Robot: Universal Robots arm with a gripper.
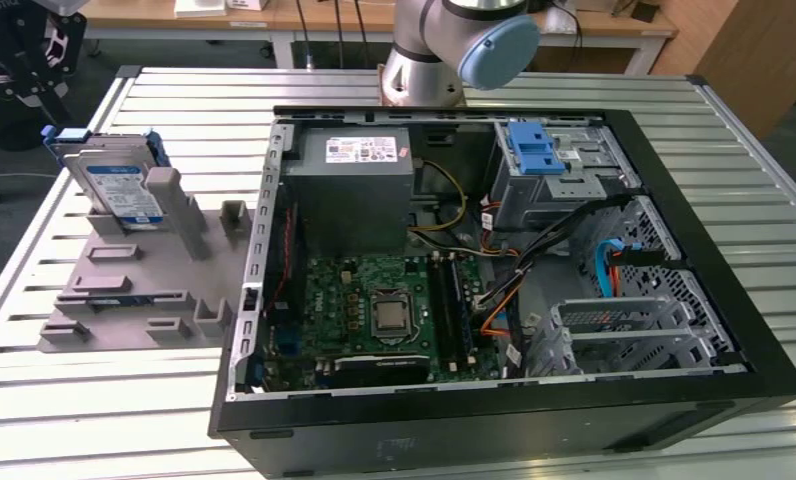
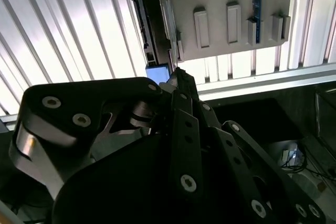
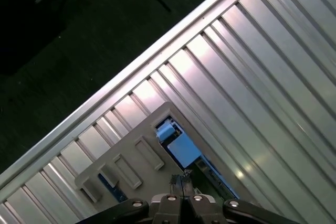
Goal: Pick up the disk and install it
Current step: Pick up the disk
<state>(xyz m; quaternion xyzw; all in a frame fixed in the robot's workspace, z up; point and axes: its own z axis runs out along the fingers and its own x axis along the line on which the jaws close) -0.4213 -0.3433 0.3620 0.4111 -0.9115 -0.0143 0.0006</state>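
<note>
At the exterior view's left, on the slatted metal tabletop (image 1: 105, 420), the disk (image 1: 115, 188) stands upright on its edge in a slot of a grey holder (image 1: 118, 300). Its blue-and-white label faces the camera, and its blue carrier shows along the top. Just beside the holder, toward the exterior view's right, lies an open computer case (image 1: 505, 430) (side panel off, so the green motherboard (image 1: 385, 310), a grey power supply (image 1: 358, 190) and a blue latch (image 1: 538, 150) on the drive cage are in plain sight). The robot arm (image 1: 438, 45) rises at the far side of the tabletop, behind the case.

In the first wrist view the gripper (image 3: 182, 182) looks straight down on the holder. The jaws are together, with nothing between them. They hang above the disk and clear of it, and its blue top edge shows just past their tips. In the second wrist view the black linkage narrows to the same closed point. There the disk is seen edge-on in its slot, with the holder's grey base and raised blocks beside it and the bright slats of the tabletop around them.
</note>
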